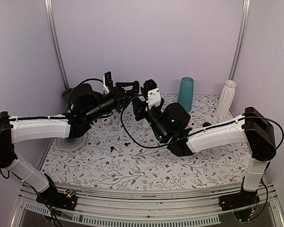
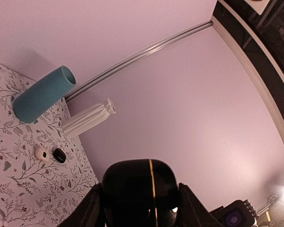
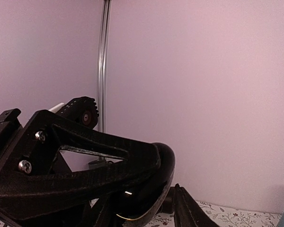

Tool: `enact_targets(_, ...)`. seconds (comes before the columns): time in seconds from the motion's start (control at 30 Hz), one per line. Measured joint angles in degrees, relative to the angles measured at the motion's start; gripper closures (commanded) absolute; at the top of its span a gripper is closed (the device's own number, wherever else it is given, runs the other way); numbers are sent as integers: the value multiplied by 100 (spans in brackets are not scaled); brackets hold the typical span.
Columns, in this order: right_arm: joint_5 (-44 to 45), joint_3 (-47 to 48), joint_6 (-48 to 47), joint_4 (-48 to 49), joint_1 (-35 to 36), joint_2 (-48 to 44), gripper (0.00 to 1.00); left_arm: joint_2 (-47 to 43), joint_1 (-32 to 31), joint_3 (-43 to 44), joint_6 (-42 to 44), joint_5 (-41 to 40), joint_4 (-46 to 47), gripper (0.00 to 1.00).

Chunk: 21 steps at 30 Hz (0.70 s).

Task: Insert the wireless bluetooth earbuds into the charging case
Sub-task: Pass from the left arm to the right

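The charging case (image 2: 132,189), black and rounded with a thin gold seam, is clamped between my left gripper's (image 2: 141,188) fingers. That gripper (image 1: 134,86) holds it high above the back of the table. In the right wrist view the case (image 3: 164,161) sticks out past the left gripper's finger. My right gripper (image 1: 150,86) faces it closely, and its jaws (image 3: 139,208) stand apart on either side of the case's lower part. Two tiny black earbuds (image 1: 127,143) (image 1: 112,148) lie on the flowered cloth below.
A teal cup (image 1: 185,93) and a white ribbed vase (image 1: 226,98) stand at the back right. A small white object (image 1: 194,124) and a small black rounded one (image 1: 206,124) lie near them. Another white object (image 1: 106,121) lies at the left. A pale disc (image 1: 68,142) lies under my left arm.
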Motion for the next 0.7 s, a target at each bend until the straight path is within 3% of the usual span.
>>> enact_targets(0.37, -20, 0, 15, -85, 15, 22, 80, 63, -11, -31, -22, -125, 92, 75)
enact_targets(0.53, -11, 0, 0, -125, 15, 22, 95, 79, -9, -33, -22, -157, 94, 62)
enact_targets(0.6, -9, 0, 0, -138, 15, 22, 96, 83, -9, -33, -22, -166, 96, 58)
enact_targets(0.7, -9, 0, 0, -149, 15, 22, 97, 85, -9, -37, -20, -175, 96, 43)
